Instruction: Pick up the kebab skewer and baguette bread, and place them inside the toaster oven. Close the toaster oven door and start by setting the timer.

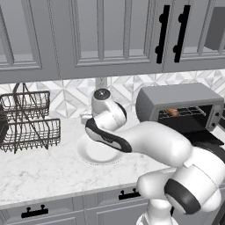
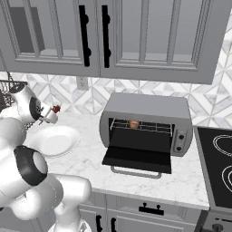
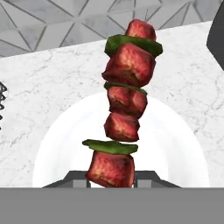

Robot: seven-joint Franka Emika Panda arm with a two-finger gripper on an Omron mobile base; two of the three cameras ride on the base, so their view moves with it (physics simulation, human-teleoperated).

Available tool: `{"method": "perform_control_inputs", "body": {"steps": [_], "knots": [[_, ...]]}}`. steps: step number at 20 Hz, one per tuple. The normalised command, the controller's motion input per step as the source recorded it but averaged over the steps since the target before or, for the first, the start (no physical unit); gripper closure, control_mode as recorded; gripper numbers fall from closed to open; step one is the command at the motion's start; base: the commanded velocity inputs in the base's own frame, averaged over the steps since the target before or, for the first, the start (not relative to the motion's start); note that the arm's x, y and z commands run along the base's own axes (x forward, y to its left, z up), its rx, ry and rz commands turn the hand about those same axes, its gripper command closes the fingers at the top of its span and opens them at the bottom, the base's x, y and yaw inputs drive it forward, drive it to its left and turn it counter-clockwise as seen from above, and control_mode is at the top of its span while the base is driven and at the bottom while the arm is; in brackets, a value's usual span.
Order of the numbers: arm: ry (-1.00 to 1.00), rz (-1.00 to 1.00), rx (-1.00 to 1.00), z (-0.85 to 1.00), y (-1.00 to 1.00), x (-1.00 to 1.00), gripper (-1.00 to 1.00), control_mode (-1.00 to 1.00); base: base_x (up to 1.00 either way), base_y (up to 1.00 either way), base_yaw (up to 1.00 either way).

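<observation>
clamped in the gripper (image 3: 112, 177) by its lowest chunk, skewer (image 3: 124, 105) raised over the plate (image 3: 175, 144). partly closed jaws pinching both sides. baguette (image 2: 134, 123) already on the rack inside the oven (image 2: 147, 108), door (image 2: 138, 156) down.

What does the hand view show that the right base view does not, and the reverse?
Hand view alone: green pepper slices between the meat chunks of the kebab skewer, gripped at its lowest chunk. Right base view alone: the toaster oven, its door folded down, the baguette bread on the rack, and a stovetop. Both: the skewer above the white plate, marble counter, tiled backsplash.
</observation>
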Motion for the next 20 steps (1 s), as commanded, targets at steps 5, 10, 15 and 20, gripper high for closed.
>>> {"method": "perform_control_inputs", "body": {"steps": [5,10,15,20], "knots": [[0.00,0.15,0.00,0.29,-0.44,-0.47,1.00,-1.00,0.00,0.00,0.00],[0.00,0.16,0.00,0.14,-0.56,-0.60,1.00,-1.00,0.00,0.00,0.00],[0.00,0.13,0.00,0.05,-0.69,-0.49,1.00,-1.00,0.00,0.00,0.00],[0.00,0.11,0.00,0.14,-0.71,-0.38,1.00,-1.00,0.00,0.00,0.00]]}}
